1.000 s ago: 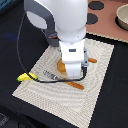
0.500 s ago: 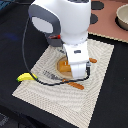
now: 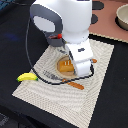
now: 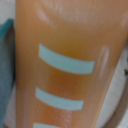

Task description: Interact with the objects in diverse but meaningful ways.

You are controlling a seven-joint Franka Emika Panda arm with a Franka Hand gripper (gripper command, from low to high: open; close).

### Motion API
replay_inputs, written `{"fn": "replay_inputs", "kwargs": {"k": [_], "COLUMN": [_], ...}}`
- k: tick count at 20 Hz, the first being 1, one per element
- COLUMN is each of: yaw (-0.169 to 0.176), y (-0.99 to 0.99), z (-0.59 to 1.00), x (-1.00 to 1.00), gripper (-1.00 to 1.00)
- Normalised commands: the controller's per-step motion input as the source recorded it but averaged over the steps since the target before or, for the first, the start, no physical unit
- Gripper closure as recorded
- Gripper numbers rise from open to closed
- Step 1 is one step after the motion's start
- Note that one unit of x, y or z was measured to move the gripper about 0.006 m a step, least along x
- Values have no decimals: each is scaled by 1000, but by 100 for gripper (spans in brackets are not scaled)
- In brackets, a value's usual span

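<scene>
A golden-yellow bread loaf [image 3: 63, 65] lies on a round wooden plate on the beige mat [image 3: 102, 87], partly hidden under my hand. In the wrist view the loaf [image 4: 65, 65] fills the frame very close up, orange with pale stripes. My gripper [image 3: 78, 72] is down right beside or on the loaf; its fingers are wide open, though whether they have started to close is unclear. A yellow banana [image 3: 27, 77] lies at the mat's edge on the exterior view's left. A knife with an orange-brown handle lies just in front of the loaf. A red tomato [image 3: 59, 36] peeks out behind the arm.
A round beige bowl [image 3: 122, 16] stands on a pinkish board [image 3: 102, 27] at the exterior view's upper right. A black cable [image 3: 31, 52] hangs from the arm over the mat. The mat lies on a dark table [image 3: 112, 110].
The arm has barely moved from its place over the loaf. The banana and knife have not moved.
</scene>
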Motion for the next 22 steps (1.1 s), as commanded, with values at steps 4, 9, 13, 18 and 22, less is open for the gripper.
{"fn": "replay_inputs", "kwargs": {"k": [4,9,13,18,22], "yaw": [50,79,63,87,128], "y": [101,96,138,226,677], "z": [204,1000,1000,959,421], "x": [362,170,51,6,121], "gripper": [100,100,100,100,100]}}
